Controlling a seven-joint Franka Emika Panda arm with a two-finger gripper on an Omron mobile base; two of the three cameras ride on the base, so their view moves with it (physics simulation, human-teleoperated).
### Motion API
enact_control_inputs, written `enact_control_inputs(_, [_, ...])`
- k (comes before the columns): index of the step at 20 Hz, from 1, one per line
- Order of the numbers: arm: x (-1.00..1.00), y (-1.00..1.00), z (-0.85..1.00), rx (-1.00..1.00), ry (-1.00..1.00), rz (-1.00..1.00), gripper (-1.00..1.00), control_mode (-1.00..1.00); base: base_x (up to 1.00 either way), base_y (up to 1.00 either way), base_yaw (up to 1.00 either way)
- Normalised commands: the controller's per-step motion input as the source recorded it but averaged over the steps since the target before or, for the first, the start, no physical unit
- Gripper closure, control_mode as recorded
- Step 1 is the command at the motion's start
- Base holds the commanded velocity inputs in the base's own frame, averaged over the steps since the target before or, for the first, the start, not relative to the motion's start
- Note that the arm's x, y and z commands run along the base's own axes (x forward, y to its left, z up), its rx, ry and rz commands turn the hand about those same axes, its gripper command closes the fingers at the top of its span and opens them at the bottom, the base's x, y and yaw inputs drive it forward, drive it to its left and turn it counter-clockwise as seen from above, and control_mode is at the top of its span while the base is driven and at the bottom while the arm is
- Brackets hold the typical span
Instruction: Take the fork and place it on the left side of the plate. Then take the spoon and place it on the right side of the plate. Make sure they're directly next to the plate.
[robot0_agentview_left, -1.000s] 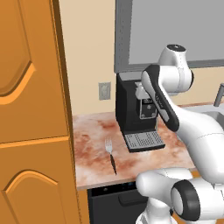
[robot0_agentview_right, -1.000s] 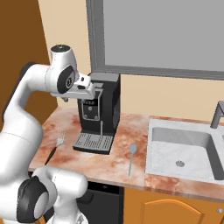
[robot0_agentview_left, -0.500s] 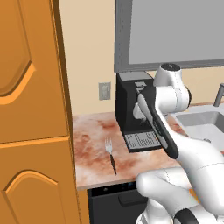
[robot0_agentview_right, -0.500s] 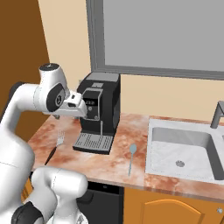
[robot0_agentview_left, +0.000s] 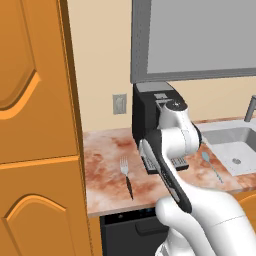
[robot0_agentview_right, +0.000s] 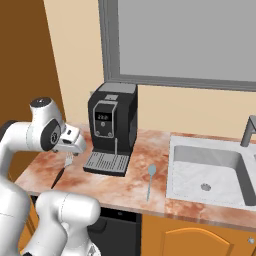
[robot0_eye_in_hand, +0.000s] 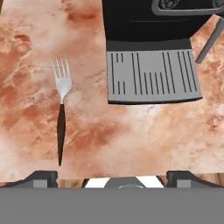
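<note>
The fork (robot0_eye_in_hand: 61, 114), silver tines and a slim black handle, lies flat on the marbled counter with its tines pointing to the wall. It is left of the coffee machine's drip tray (robot0_eye_in_hand: 153, 72). My gripper (robot0_eye_in_hand: 113, 178) hangs open above the counter's front edge, and the fork sits below it, to the left of centre. From the right base camera, the gripper (robot0_agentview_right: 70, 151) hovers just over the fork (robot0_agentview_right: 62, 171). The spoon (robot0_agentview_right: 150, 181), all silvery, lies between the coffee machine and the sink, and its twin sighting is the spoon (robot0_agentview_left: 211, 165). The fork (robot0_agentview_left: 126, 175) is untouched. The plate is out of view.
A black coffee machine (robot0_agentview_right: 112, 125) stands at the back of the counter, with a thin wand over its tray. The sink (robot0_agentview_right: 210, 172) with a tap is on the right. A tall wooden cabinet (robot0_agentview_left: 35, 125) bounds the counter on the left.
The arm has swung down from in front of the coffee machine to low over the fork. The jaws have opened a little wider. Fork and spoon have not moved.
</note>
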Motion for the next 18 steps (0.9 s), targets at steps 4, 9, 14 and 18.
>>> enact_control_inputs(4, [0.21,0.09,-0.21,-0.03,0.08,-0.04,-1.0,-1.0,0.0,0.0,0.0])
enact_control_inputs(9, [0.14,0.34,-0.35,-0.01,0.1,-0.13,-1.0,-1.0,0.0,0.0,0.0])
enact_control_inputs(14, [0.09,0.29,-0.35,0.0,0.12,-0.05,-1.0,-1.0,0.0,0.0,0.0])
enact_control_inputs(18, [0.09,0.23,-0.38,0.0,0.1,0.0,-1.0,-1.0,0.0,0.0,0.0])
